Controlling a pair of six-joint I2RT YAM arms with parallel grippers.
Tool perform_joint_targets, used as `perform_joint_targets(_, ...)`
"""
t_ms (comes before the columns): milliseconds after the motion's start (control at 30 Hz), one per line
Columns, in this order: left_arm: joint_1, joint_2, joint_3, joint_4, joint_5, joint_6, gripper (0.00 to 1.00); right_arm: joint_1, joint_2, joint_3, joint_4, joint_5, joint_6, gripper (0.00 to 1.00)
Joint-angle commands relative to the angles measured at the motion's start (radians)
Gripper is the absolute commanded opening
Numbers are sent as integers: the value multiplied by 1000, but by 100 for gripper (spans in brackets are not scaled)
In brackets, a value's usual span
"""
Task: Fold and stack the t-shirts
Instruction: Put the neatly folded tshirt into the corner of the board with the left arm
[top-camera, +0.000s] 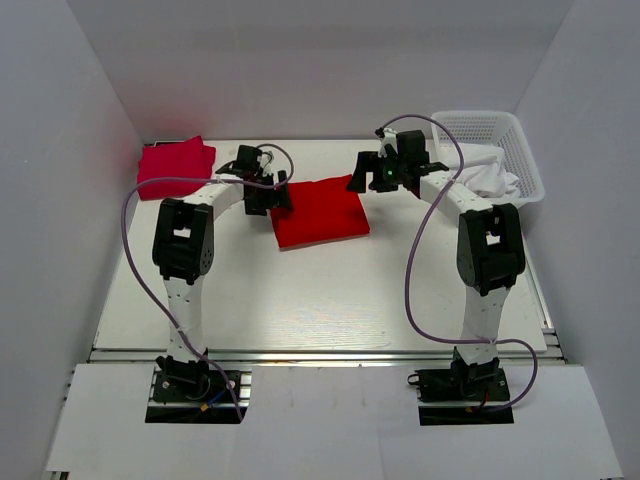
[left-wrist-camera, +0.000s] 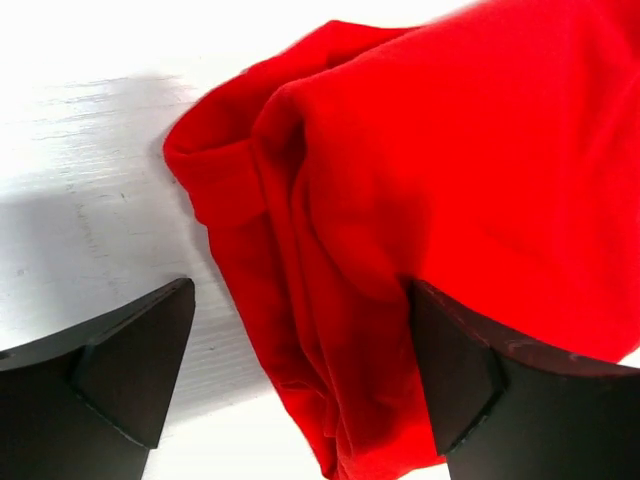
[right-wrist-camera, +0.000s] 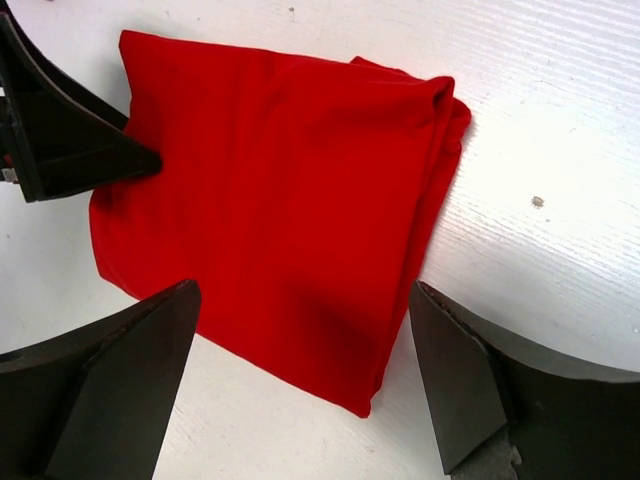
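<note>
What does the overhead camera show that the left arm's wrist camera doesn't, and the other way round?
Only the overhead view shows the crimson t-shirt folded in the far left corner, the white basket holding white cloth, and the right pincer. Only the left wrist view shows the rumpled layers along the edge of the red t-shirt. Both show that red t-shirt and the open left pincer at its edge.

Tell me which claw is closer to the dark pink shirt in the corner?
Left. The left gripper, at the left edge of the red shirt, is just right of the crimson shirt; the right gripper hovers at its far right corner.
</note>
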Motion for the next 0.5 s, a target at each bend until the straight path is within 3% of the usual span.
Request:
perform_joint_targets(0,-20,-7,-53,-9,47,18,94,-5,-1,-12,2,16,-10,90)
perform_joint_targets(133,-58,4,-73,16,65,55,82,-4,-13,-31,10,29,-4,90)
perform_joint_targets(233,-69,16,-73,37,76,64,64,-4,-30,-49,25,32,5,90)
perform_joint_targets(267,-69,27,-73,49,76,64,52,-7,-34,-64,28,36,9,90)
perform_joint_targets(333,-69,38,-64,60,76,73,39,-7,-50,-78,36,39,9,90)
perform_joint_targets(367,-69,38,-42,60,76,85,23,-7,-56,-89,38,45,9,90)
perform_joint_targets(433,-58,23,-21,74,76,110,4,-10,-83,-113,47,45,12,90)
perform_joint_targets(467,-58,10,-1,74,76,122,0,-10,-105,-123,50,46,9,90)
